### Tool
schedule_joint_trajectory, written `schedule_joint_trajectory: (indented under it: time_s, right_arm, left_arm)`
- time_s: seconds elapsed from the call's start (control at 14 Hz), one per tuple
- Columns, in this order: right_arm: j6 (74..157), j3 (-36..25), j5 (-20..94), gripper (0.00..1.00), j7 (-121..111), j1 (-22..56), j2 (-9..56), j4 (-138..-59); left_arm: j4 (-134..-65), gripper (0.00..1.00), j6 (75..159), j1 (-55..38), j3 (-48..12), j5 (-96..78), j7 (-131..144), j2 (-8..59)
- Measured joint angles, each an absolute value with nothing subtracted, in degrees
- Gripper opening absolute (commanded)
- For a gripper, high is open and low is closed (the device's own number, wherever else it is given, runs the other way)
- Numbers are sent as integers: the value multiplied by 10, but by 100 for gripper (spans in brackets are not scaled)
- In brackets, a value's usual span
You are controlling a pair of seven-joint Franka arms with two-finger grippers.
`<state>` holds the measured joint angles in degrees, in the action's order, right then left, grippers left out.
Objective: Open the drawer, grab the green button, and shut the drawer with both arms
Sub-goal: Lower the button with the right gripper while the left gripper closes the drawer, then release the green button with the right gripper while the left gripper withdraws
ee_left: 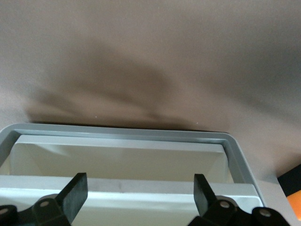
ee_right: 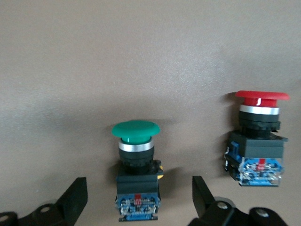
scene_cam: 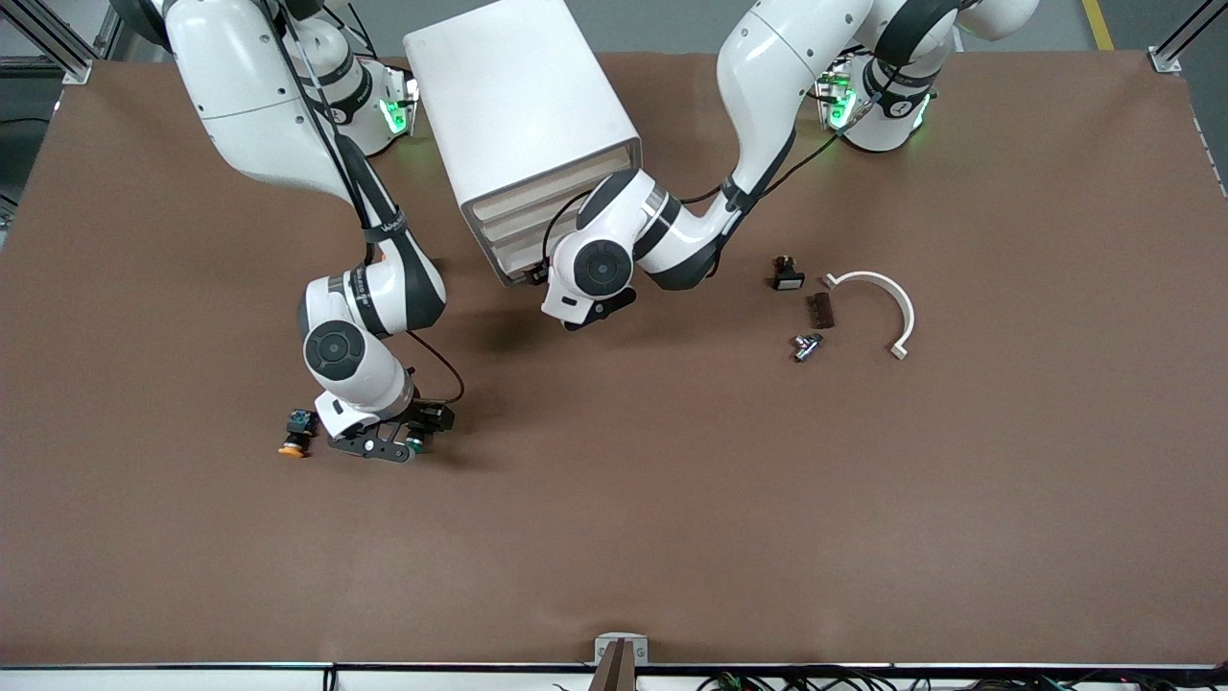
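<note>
- Button (ee_right: 136, 155), green-capped, lies on the table (scene_cam: 672, 499) at lower left of the front view, between the spread, released fingers of the right gripper (scene_cam: 398, 446); lifting askew could topple it into the red-capped button (ee_right: 257, 136) just beside.
- Left gripper (ee_left: 136, 193), fingers parted and empty, faces the drawer (ee_left: 122, 160) at frame centre; an off-centre push might jam it. Open tabletop lies below.

We see the green-capped button (ee_right: 136, 165) lying on the brown table, between parted fingers. The lowest drawer (ee_left: 122, 157) stands shut.
</note>
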<state>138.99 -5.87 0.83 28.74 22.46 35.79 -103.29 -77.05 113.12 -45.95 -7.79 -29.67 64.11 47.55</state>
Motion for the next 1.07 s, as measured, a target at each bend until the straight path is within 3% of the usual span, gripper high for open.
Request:
schedule_joint_trajectory:
  time_s: [0.64, 1.07]
  right_arm:
    - [1162, -62, 8, 100, 212, 196, 304, -919]
    - [1088, -63, 8, 100, 122, 125, 257, -903]
  left_arm:
    - [-774, 99, 1134, -454, -82, -319, 641, 474]
    - [-766, 99, 1131, -394, -78, -259, 641, 433]
